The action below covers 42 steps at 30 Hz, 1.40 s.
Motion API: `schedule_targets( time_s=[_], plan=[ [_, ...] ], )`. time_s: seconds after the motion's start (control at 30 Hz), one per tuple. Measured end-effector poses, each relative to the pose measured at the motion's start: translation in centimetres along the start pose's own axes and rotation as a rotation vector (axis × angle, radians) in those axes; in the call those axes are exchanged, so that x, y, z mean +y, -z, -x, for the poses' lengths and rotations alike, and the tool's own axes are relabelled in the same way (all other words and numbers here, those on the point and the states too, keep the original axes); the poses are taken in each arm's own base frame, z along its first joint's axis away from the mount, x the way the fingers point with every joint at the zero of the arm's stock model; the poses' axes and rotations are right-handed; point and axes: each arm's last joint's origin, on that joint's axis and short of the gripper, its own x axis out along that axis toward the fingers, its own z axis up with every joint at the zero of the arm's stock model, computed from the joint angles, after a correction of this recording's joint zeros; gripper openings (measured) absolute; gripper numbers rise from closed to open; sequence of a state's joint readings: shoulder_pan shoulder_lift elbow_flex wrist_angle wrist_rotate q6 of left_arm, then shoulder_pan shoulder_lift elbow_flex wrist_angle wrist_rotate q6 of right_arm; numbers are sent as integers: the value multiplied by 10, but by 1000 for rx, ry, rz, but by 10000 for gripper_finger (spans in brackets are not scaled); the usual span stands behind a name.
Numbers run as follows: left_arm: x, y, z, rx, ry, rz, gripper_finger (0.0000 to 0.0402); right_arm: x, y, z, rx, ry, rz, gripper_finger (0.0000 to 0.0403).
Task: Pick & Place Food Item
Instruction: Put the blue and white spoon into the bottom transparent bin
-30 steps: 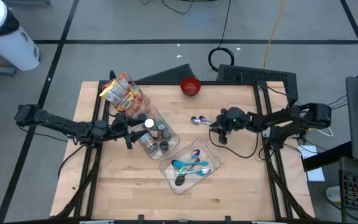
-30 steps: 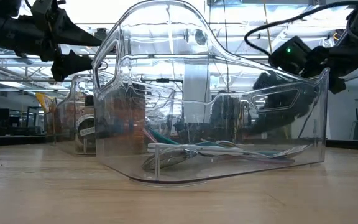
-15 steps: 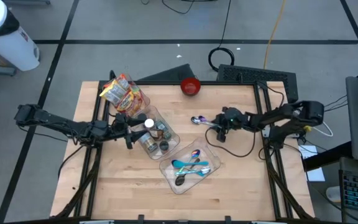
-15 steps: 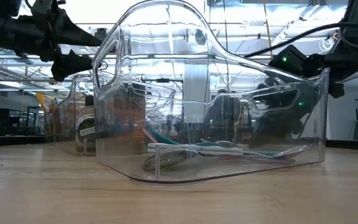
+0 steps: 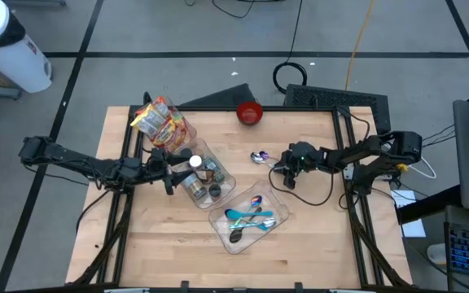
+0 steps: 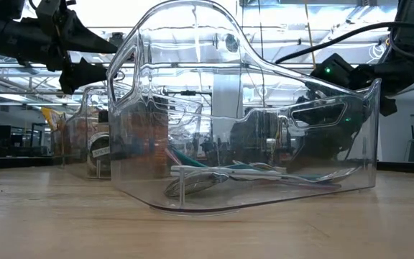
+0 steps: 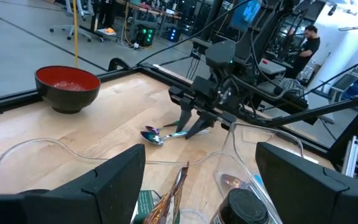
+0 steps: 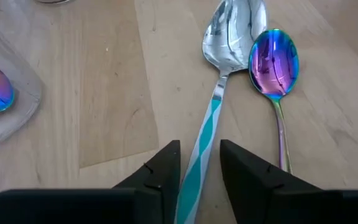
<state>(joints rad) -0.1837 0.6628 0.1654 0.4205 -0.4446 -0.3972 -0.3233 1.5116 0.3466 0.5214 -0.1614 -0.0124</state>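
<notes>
Between my right gripper's (image 8: 199, 163) two dark fingers lies the striped handle of the teal-and-white metal spoon (image 8: 225, 74); the jaws stand narrowly apart on either side of it, and I cannot tell whether they have bitten yet. Its silver bowl points away from me, flat on the wooden table (image 5: 316, 236), and just beside it, touching or nearly so, lies the small iridescent purple spoon (image 8: 274, 65).

I judge this to be the grasp step: low over the wood, lined up along the handle. The next move calls for closing squarely on the thin handle without nudging the neighbouring spoon, then lifting clear.

Farther out, towards the table's near side, sits the clear plastic bin holding coloured cutlery (image 5: 247, 218), the likely destination. Next to it is a second clear plastic bin with jars and bottles (image 5: 200, 177), and my left gripper (image 5: 168, 167) hangs wide open at that bin's edge, holding nothing. A crinkled orange snack bag (image 5: 160, 120) and a red bowl (image 5: 250, 112) rest at the far side.
</notes>
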Motion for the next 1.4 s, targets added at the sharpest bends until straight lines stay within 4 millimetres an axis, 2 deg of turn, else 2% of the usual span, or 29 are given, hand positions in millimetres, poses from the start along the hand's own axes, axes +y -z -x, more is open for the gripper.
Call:
schedule_targets(
  time_s=[0.27, 0.5, 0.67, 0.8, 1.1, 1.27, 1.4],
  plan=[
    [0, 0, 0, 0, 0, 0, 312, -3, 5, 0, 53, 128, -33, 69],
    [0, 0, 0, 0, 0, 0, 312, -3, 8, 1, 76, 141, -27, 19],
    [0, 0, 0, 0, 0, 0, 312, 1, 3, 0, 25, 141, -5, 19],
    [0, 0, 0, 0, 0, 0, 312, 6, -6, 3, -52, 129, 34, 19],
    [0, 0, 0, 0, 0, 0, 312, 10, -42, 19, -244, 92, 63, 19],
    [0, 0, 0, 0, 0, 0, 312, 15, -59, 27, -340, -4, 77, 19],
    [0, 0, 0, 0, 0, 0, 312, 26, -78, 32, -450, -123, 124, 19]
  ],
)
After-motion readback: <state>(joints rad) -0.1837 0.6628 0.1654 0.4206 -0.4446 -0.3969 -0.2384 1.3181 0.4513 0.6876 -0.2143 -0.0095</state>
